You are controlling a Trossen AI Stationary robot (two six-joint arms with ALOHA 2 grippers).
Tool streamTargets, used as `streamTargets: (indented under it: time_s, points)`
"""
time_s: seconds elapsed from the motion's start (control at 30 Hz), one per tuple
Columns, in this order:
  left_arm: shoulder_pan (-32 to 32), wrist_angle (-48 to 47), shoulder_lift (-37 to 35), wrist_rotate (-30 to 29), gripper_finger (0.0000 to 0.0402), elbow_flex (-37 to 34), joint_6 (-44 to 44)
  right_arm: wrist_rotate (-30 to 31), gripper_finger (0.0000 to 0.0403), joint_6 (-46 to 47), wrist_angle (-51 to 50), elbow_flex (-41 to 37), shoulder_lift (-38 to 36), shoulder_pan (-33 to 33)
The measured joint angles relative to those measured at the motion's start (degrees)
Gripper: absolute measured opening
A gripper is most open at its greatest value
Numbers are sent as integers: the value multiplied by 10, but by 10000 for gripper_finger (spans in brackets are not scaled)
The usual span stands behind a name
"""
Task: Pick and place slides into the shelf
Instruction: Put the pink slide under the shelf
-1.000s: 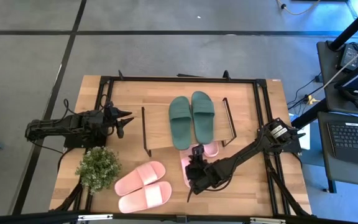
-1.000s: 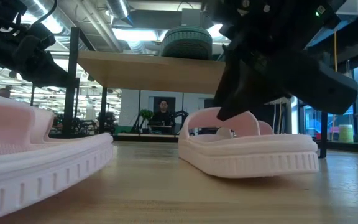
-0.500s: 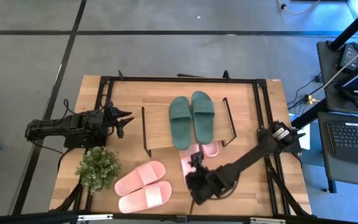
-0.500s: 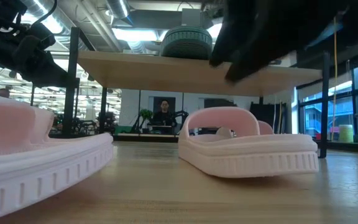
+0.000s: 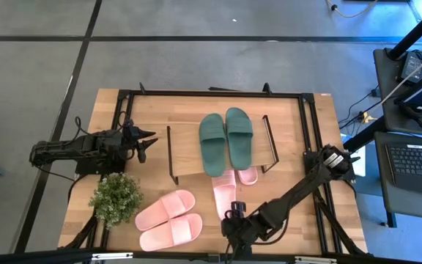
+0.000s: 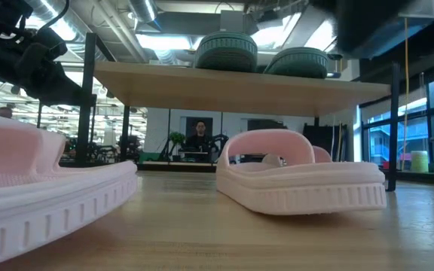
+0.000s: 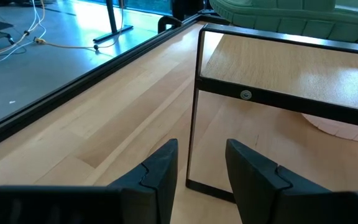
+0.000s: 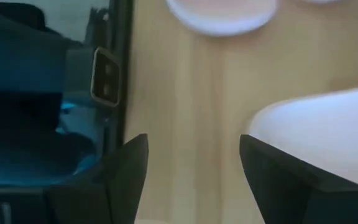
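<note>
2 green slides (image 5: 226, 141) sit side by side on shelf (image 5: 189, 163) top, mid bench (image 5: 299, 220). 2 pink slides (image 5: 233, 187) lie partly under shelf's front edge; another pink pair (image 5: 169, 220) at front-left nr plant (image 5: 115, 198). Right tool (image 5: 234, 224) fingers spread, empty, at bench front by pink slide. Left tool (image 5: 146, 143) left of shelf, fingers part-spread, nothing between

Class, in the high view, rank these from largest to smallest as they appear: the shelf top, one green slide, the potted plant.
1. Shelf top, clearly the largest.
2. Green slide and potted plant: too close to rank. The slide is longer but narrower, the plant rounder, and the slide sits higher, nearer the camera.
</note>
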Motion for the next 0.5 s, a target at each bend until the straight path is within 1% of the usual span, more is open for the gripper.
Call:
streamTargets:
  time_s: [0.1, 0.2, 0.37, 0.5]
  points:
    - [0, 0, 0, 0, 127, 0, 0, -36, 253, 10, 66, -51, 0, 0]
    - [0, 0, 0, 0, 127, 0, 0, -52, 253, 9, 112, -87, 0, -3]
    - [0, 0, 0, 0, 127, 0, -1, -53, 253, 2, 176, -139, 0, -11]
    - [0, 0, 0, 0, 127, 0, -1, -53, 253, -13, 210, -165, 0, -21]
